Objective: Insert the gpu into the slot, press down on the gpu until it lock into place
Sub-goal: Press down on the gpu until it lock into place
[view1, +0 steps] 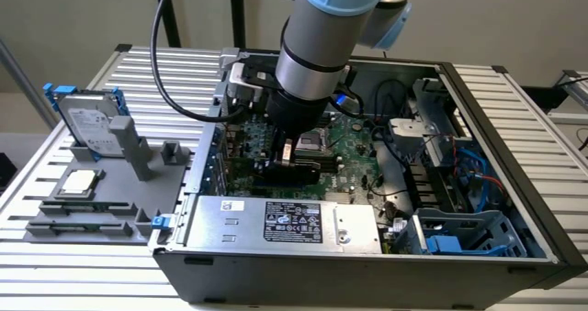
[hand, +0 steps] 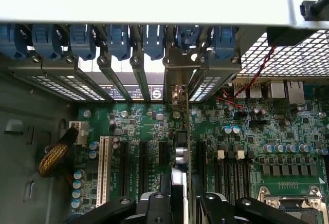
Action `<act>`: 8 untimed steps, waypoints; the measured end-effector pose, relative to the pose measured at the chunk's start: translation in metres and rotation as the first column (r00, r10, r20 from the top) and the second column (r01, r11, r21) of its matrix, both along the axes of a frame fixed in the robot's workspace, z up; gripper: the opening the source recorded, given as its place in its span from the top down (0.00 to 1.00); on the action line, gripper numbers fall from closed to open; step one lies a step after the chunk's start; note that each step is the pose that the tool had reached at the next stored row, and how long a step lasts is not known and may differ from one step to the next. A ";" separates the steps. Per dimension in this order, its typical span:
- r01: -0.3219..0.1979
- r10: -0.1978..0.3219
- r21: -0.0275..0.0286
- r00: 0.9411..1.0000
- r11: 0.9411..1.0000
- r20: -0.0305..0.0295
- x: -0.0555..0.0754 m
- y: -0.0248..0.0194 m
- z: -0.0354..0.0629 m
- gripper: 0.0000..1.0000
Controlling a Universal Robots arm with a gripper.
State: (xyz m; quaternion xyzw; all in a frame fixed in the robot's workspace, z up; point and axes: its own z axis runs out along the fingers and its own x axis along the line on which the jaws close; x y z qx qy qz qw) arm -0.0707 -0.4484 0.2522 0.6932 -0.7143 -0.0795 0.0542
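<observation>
Closest to the wrist camera, the black fingers (hand: 154, 206) of the gripper (hand: 181, 199) are seen pressed against both faces of the gpu (hand: 178, 142), so the card is clamped between them. The gpu is held upright on its long edge over the motherboard (hand: 257, 131). Its long axis runs from the gripper straight to the rear wall of the case, where its metal bracket (hand: 177, 77) is lined up with the row of slot covers (hand: 110, 75). Whether its lower edge is seated cannot be told.

In the exterior view the computer case (view1: 368, 276) is seen with its open side up. The silver power-supply box (view1: 230, 221) is fixed along its near wall. A printed label (view1: 294, 223) is carried on it, but the writing is too small to be read. Just beyond this box the gripper (view1: 286, 156) and the gpu (view1: 294, 175) are found, the card parallel to the box's long side. Past the box's end at the exterior view's left, outside the case, a grey tray (view1: 101, 194) with a hard drive (view1: 87, 122) is placed. Beside the card, black sockets (hand: 126, 167) and one white socket (hand: 105, 170) are free, so narrow room is given on both sides.
</observation>
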 end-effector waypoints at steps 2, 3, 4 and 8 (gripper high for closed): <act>0.000 0.000 0.000 1.000 1.000 0.000 0.000 0.0000 0.0000 0.74; 0.000 0.000 0.000 1.000 1.000 -0.001 0.000 0.0000 0.0000 0.73; 0.000 0.000 0.000 1.000 1.000 0.000 0.000 0.0000 0.0000 0.73; 0.000 0.000 0.000 1.000 1.000 0.000 0.000 0.0000 0.0000 0.67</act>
